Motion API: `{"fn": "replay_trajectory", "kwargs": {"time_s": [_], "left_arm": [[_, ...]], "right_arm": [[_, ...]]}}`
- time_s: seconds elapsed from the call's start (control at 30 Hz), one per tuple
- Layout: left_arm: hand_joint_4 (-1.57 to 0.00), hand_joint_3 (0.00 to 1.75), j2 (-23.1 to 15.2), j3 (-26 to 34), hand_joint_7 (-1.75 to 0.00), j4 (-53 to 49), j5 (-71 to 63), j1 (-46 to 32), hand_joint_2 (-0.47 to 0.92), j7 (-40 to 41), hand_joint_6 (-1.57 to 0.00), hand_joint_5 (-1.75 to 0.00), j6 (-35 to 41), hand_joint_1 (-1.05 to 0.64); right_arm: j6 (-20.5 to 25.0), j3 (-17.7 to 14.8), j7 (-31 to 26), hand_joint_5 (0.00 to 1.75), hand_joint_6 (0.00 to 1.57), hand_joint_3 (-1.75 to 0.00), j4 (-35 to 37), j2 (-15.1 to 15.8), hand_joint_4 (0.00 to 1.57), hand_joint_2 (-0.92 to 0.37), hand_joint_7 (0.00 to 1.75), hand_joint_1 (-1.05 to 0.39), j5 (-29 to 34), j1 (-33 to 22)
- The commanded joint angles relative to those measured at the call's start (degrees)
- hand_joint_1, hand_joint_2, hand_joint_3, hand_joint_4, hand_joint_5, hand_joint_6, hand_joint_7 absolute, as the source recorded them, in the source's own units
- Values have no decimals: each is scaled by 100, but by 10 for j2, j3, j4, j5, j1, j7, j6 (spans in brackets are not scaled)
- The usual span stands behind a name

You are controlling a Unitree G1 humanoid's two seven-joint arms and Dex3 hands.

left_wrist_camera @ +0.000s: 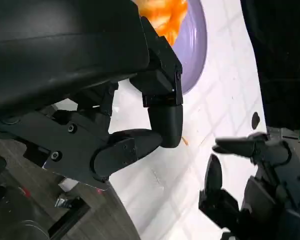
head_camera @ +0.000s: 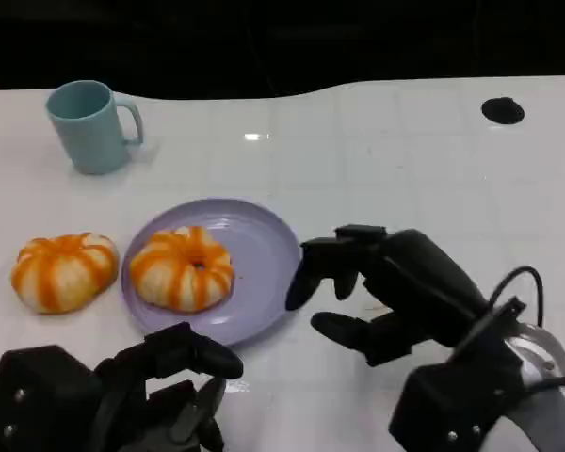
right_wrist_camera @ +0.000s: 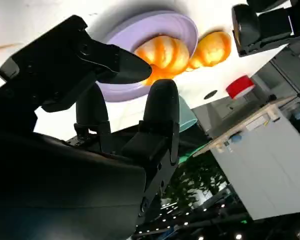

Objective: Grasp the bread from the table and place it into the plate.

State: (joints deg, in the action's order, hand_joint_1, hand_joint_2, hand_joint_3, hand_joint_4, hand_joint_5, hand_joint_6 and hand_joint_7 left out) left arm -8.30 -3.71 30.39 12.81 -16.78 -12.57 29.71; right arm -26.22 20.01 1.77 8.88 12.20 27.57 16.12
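One bread (head_camera: 182,268) lies inside the plate (head_camera: 268,247), left of the frame's centre, resting on the left half of the dish so that the right half is bare lilac; a second bread (head_camera: 63,270) sits on the table (head_camera: 405,160) just left of the plate, close to its rim but apart from it. That split suggests the task is part done or about to repeat: one piece is home, the other waits. The right hand (head_camera: 377,282) hovers right of the plate at mid-frame right, fingers spread and empty, its fingertips just over the plate's right edge, a posture that fits a release with the palm turned toward the dish. In the right wrist view its fingers (right_wrist_camera: 160,107) frame the plate and both breads with nothing between them. The left hand (head_camera: 155,386) sits at the lower left of the frame, below the plate, fingers loosely curled and apart, holding nothing; the left wrist view shows them bent over bare table. It lies nearest the loose bread, so it is probably the one to reach for it. A mug (head_camera: 89,125) stands upright in the upper left, well away from the work.
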Motion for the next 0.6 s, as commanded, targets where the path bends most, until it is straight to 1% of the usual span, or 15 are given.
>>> {"fn": "replay_trajectory", "kwargs": {"time_s": [0.03,0.13,0.17,0.23,0.3,0.4,0.5,0.6], "left_arm": [[-67,78,-8,5,-136,1,4,0,77,-3,-59,-175,2,-30],[-66,78,-6,6,-136,1,7,0,78,-2,-59,-175,4,-29],[-67,77,-6,6,-136,0,8,0,78,-3,-59,-175,4,-30],[-68,77,-8,7,-136,-1,10,1,79,-4,-59,-175,5,-30],[-68,76,-6,9,-136,-3,14,1,79,-5,-59,-175,3,-30],[-67,76,-6,10,-136,-6,18,1,78,-4,-59,-175,2,-31],[-67,75,-7,10,-135,-6,19,1,78,-4,-60,-175,0,-31],[-68,75,-5,12,-135,-6,23,1,78,-3,-60,-175,3,-31]], "right_arm": [[-10,-28,15,164,67,-110,-38,30,64,-41,129,-16,-32,-41],[-14,-41,23,163,70,-112,-55,39,67,-40,126,-14,-48,-64],[-15,-48,24,162,72,-119,-65,45,71,-38,126,-13,-51,-77],[-14,-61,30,164,74,-123,-83,57,73,-35,126,-13,-59,-102],[-20,-74,34,167,74,-122,-94,68,76,-34,128,-13,-70,-123],[-8,-90,44,168,76,-117,-116,78,80,-35,129,-15,-77,-153],[9,-105,50,170,76,-114,-139,79,83,-37,129,-15,-82,-180],[20,-116,48,172,75,-117,-154,76,83,-37,132,-13,-83,-203]]}}
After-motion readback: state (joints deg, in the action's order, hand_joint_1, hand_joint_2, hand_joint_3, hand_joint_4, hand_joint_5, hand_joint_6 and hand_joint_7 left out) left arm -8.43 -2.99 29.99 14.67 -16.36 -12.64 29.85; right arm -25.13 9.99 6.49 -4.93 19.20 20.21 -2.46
